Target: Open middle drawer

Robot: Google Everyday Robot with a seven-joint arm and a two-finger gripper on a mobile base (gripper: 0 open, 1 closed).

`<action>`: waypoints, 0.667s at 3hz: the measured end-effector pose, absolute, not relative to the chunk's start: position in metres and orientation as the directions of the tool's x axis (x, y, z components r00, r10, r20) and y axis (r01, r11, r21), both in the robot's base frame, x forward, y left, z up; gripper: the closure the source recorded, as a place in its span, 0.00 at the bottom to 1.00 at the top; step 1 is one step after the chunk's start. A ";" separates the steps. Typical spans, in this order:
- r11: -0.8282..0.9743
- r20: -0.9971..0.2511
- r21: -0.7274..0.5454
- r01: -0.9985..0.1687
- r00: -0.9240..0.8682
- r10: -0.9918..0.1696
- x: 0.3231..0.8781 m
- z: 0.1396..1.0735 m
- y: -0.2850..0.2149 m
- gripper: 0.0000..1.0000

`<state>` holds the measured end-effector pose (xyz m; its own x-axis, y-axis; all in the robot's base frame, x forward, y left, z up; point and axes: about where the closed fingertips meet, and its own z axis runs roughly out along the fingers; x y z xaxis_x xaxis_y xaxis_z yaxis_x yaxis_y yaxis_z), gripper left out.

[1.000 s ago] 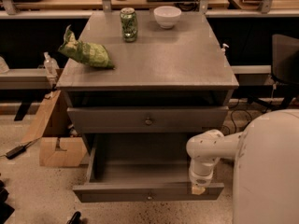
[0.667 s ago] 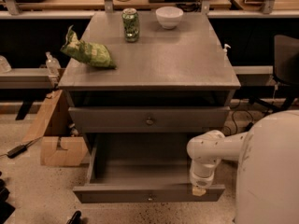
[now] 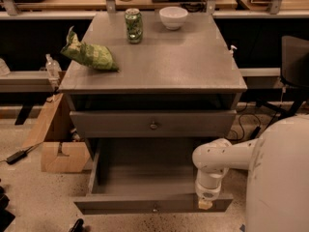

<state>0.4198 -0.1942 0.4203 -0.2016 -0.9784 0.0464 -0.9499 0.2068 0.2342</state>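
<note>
The grey cabinet (image 3: 154,62) has its upper drawer (image 3: 111,124) with a brass knob (image 3: 153,125) nearly shut. Below it the middle drawer (image 3: 145,178) is pulled far out and its inside is bare. Its front panel (image 3: 120,205) with a small knob (image 3: 154,208) is nearest the camera. The lowest drawer is hidden beneath it. My gripper (image 3: 205,203) hangs from the white arm (image 3: 217,161), pointing down at the right part of the open drawer's front edge.
On the cabinet top lie a green chip bag (image 3: 91,54), a green can (image 3: 133,25) and a white bowl (image 3: 173,17). A cardboard box (image 3: 60,153) stands on the floor at the left. My white body (image 3: 280,178) fills the lower right. A dark chair (image 3: 294,62) stands at the right.
The open drawer's front and my gripper sit slightly lower in the view than a second ago; the drawer has come out a little further.
</note>
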 end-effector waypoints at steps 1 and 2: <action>0.207 0.046 0.234 -0.950 -0.202 -0.978 0.421 0.420 -0.194 1.00; 0.210 0.044 0.255 -0.944 -0.206 -0.978 0.413 0.419 -0.192 1.00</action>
